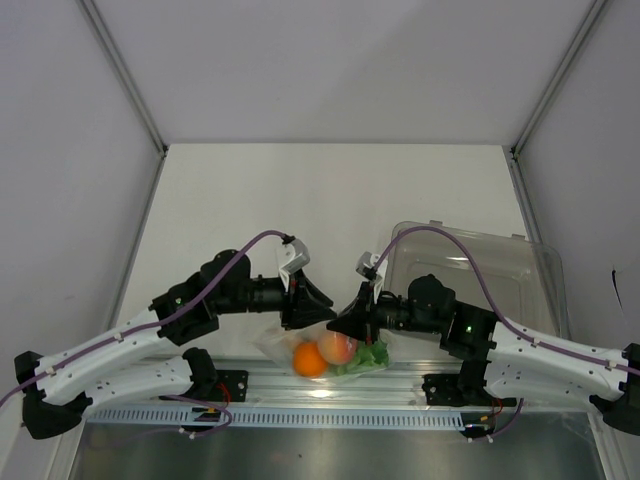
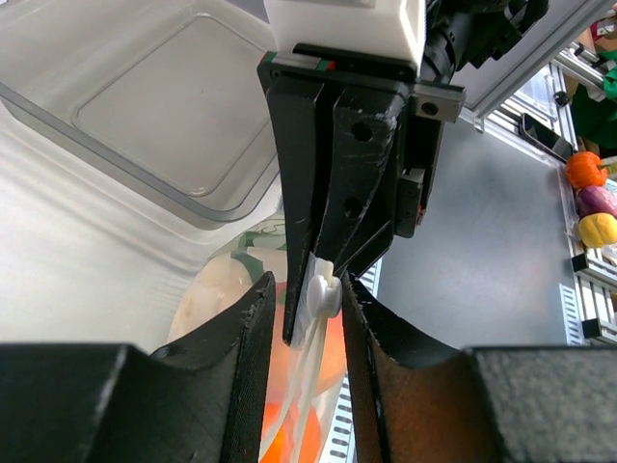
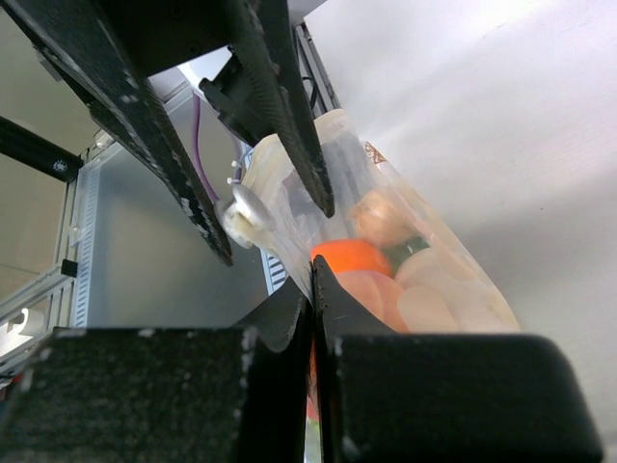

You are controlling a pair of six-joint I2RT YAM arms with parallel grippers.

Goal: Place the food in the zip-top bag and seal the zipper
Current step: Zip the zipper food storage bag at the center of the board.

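one clear zip-top bag (image 1: 276, 345) holding orange (image 1: 309, 360) and lettuce (image 1: 372, 356), right fingers (image 3: 281, 320) pinching its edge, left fingers (image 2: 253, 333) parted astride zipper (image 2: 323, 289)

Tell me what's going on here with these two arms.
Both arms are working on the zip-top bag at the table's near edge. The orange, a peach-coloured fruit and the lettuce already sit inside. The right gripper is shut on the bag's top edge. The left gripper straddles the white zipper slider; whether it squeezes it is unclear. Sealing looks underway, not finished.
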